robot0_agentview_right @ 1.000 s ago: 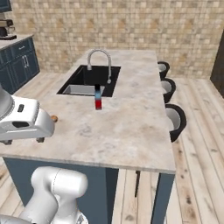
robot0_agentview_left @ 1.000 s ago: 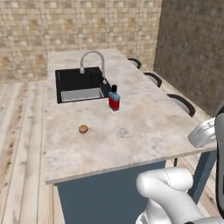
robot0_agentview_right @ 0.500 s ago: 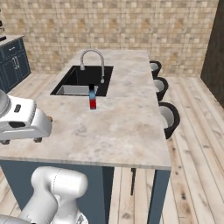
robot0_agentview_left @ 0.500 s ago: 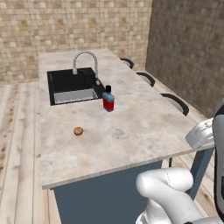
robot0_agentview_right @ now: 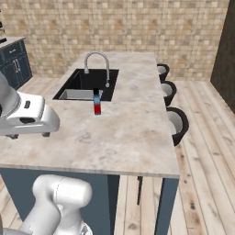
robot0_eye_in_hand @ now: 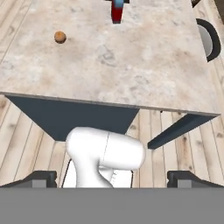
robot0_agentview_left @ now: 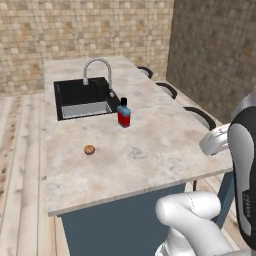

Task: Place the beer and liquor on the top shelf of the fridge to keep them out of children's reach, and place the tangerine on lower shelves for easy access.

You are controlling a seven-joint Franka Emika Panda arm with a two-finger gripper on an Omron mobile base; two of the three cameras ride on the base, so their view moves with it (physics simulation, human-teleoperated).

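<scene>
Task barely begun: squat blue-and-red liquor bottle (robot0_agentview_left: 124, 113) and small round orange tangerine (robot0_agentview_left: 89, 149) resting apart on mottled stone bench (robot0_agentview_left: 150, 150), ungrasped. Jaws spread wide, empty.

counter (robot0_agentview_left: 150, 145): mottled stone, matt | floor (robot0_agentview_right: 206, 151): wood planks | faucet (robot0_agentview_left: 97, 67): shiny metal

Liquor (robot0_eye_in_hand: 117, 9) top beyond hand view's edge

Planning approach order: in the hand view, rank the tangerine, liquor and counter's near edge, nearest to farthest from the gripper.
1. counter's near edge, just beyond the gripper.
2. tangerine, farther in on the counter, left.
3. liquor, farthest, at the view's top near centre.
</scene>
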